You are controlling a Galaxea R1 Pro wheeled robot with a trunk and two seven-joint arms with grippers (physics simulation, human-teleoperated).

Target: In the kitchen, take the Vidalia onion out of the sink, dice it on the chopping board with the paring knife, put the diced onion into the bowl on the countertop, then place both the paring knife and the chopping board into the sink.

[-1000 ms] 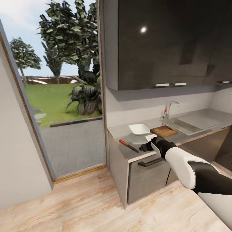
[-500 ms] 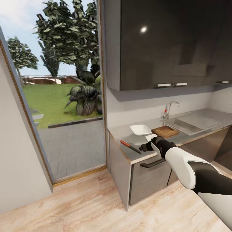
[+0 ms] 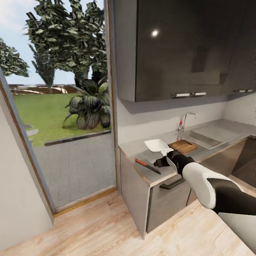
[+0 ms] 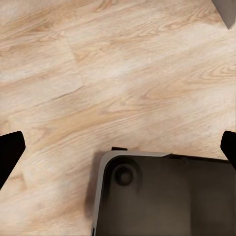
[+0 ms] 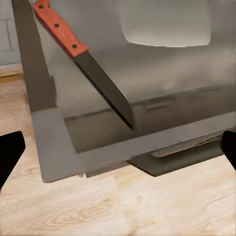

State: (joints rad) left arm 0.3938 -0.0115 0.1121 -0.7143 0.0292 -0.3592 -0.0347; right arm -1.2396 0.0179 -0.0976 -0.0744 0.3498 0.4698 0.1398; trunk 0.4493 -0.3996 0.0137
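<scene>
Here the onion is hidden; the sink (image 3: 208, 137) at the frame's right shows only its grey basin and faucet (image 3: 184, 121), the inside hard to make out. The right arm (image 3: 202, 181) reaches from the lower right toward mid-frame, its gripper (image 3: 160, 163) over the worktop (image 3: 142, 147) edge and covering part of the board (image 3: 183, 145). In the right wrist view its jaws stand spread, dark tips cut off at both side edges. The knife (image 5: 83, 59) lies flat on the worktop at that view's upper left, the bowl (image 5: 167, 22) cropped at the top. The left wrist view shows wooden floor (image 4: 98, 73); the left jaws stand spread too.
</scene>
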